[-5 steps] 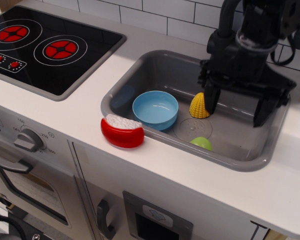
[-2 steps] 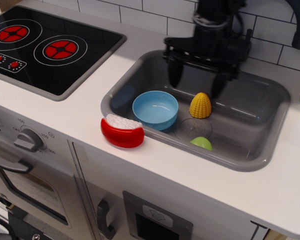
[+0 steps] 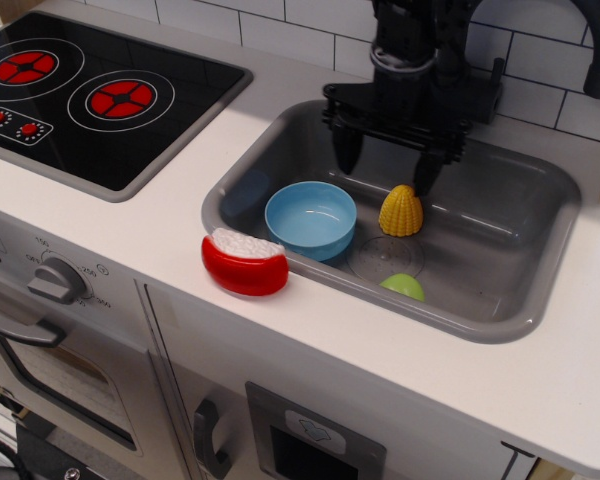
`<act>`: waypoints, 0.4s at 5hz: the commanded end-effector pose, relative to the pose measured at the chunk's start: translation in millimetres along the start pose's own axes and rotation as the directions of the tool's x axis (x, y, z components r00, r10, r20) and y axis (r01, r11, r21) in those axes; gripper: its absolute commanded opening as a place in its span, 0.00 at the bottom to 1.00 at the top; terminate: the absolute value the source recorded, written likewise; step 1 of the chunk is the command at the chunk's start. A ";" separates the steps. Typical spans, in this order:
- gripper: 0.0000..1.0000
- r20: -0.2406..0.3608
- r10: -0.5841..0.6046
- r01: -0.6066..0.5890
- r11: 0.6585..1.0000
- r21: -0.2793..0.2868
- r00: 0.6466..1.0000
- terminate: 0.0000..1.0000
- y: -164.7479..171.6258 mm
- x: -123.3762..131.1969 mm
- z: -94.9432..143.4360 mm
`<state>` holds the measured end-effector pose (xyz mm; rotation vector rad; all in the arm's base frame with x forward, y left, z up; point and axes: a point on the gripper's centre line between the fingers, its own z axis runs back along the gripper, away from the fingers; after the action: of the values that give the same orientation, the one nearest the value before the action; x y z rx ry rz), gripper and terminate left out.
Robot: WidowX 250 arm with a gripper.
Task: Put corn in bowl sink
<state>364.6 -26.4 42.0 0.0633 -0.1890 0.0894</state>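
Observation:
The yellow corn stands upright on the floor of the grey sink, just right of the light-blue bowl, which sits empty in the sink's left part. My black gripper hangs open over the back of the sink. Its right finger is just above and behind the corn, its left finger is above the bowl's far rim. It holds nothing.
A lime-green rounded piece lies at the sink's front wall. A red bowl-shaped toy with a white top sits on the counter by the sink's front left corner. A black stove top lies at the left. A tiled wall stands behind.
My gripper has swung from the sink's right side to the left, and now hangs over the corn and the bowl's far rim. The corn and bowl have not moved.

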 end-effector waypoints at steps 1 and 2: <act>1.00 0.051 0.015 -0.015 1.000 -0.005 0.999 0.00 -4.2 25.8 -10.0; 1.00 0.039 0.029 -0.031 0.998 0.047 0.999 0.00 -3.6 31.5 -28.8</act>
<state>390.3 -24.4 -1.1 0.1167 -0.1701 0.1225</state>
